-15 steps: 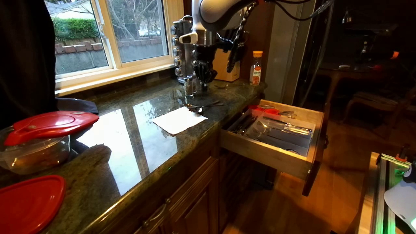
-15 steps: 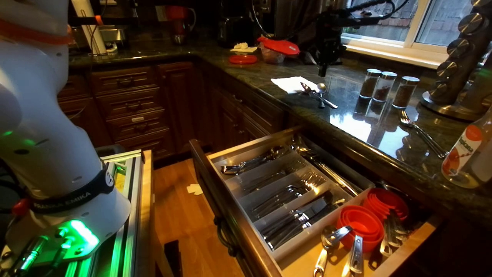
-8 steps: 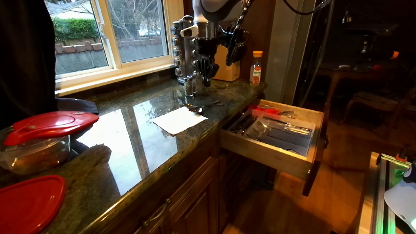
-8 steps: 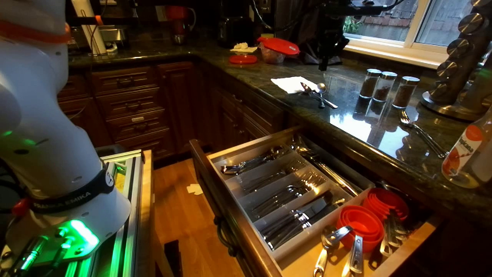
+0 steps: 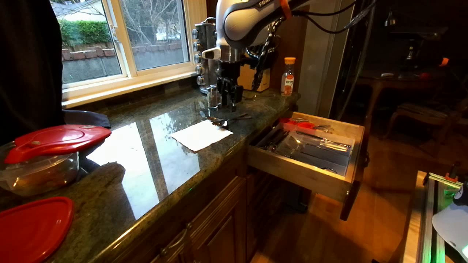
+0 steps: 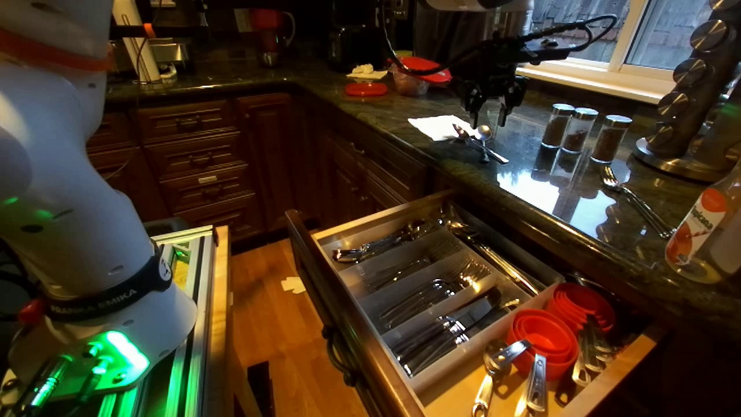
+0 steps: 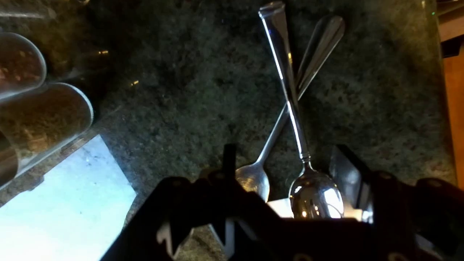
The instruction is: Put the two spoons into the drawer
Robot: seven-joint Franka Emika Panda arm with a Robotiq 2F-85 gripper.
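Observation:
Two metal spoons lie on the dark stone counter with their handles crossed, as the wrist view shows. The upper spoon (image 7: pixel 314 197) has its shiny bowl toward the right; the lower spoon (image 7: pixel 253 177) has its bowl at the left, partly covered by a finger. My gripper (image 7: pixel 284 156) is over the two bowls, its jaws spread with nothing held. In an exterior view the gripper (image 6: pixel 489 116) hangs just above the spoons, apparently not touching them. The drawer (image 5: pixel 292 170) is pulled out below the counter, its dividers holding cutlery and red cups beside them.
A white napkin (image 5: pixel 203 135) lies by the spoons. Spice jars (image 6: pixel 611 139), a spice rack (image 6: pixel 683 104), forks (image 6: pixel 631 200) and a juice bottle (image 5: pixel 288 82) stand or lie along the counter. Farther off is a red-lidded bowl (image 5: pixel 40 168).
The gripper's jaws, together before, have spread apart. It has come lower toward the spoons, and the wrist looks turned. Spoons and drawer have stayed where they were.

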